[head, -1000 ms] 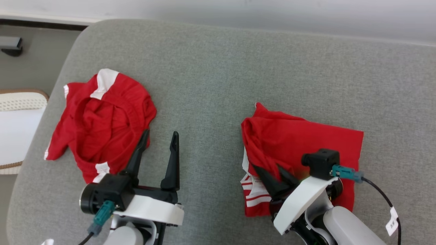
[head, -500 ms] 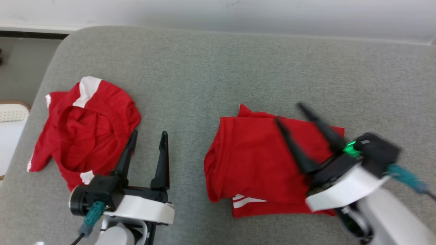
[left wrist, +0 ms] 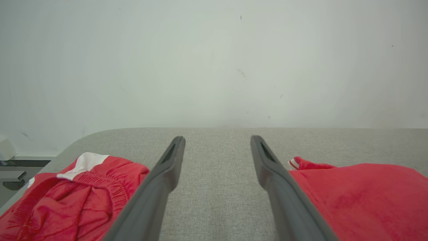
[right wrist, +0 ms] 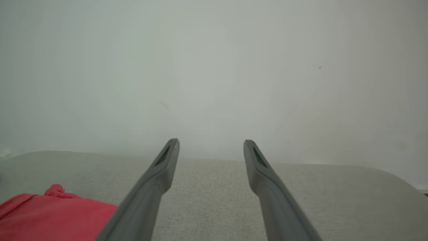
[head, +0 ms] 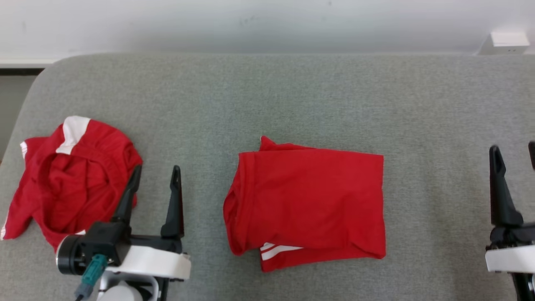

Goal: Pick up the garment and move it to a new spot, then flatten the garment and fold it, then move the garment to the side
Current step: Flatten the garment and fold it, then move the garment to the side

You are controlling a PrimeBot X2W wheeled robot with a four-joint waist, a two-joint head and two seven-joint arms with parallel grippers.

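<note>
The left claw (head: 157, 168) is seen at the lower left, its 2 long dark fingers spread wide with nothing between them. Its tips are held over bare grey cushion (head: 267, 96), and 1 finger crosses the edge of a crumpled red and white garment (head: 79, 175) lying at the cushion's left end. The right claw (head: 514, 146) is seen at the far right edge, also spread and empty, well apart from any cloth.

Between the 2 claws, nearer the left one, a folded garment (head: 309, 200) lies flat in the middle of the cushion. It forms a rough red rectangle, with white stripes showing at its near left corner and a small flap poking out at its far left corner. Behind the cushion stands a plain pale wall (head: 250, 21).

The folded garment is judged to be light, soft and limp, not fragile. If lifted at 1 point it would likely sag and fall open, and if dragged over the coarse cushion it may rumple. A hold is best taken by pinching through all layers at 2 corners of 1 edge, 1 claw at each.
</note>
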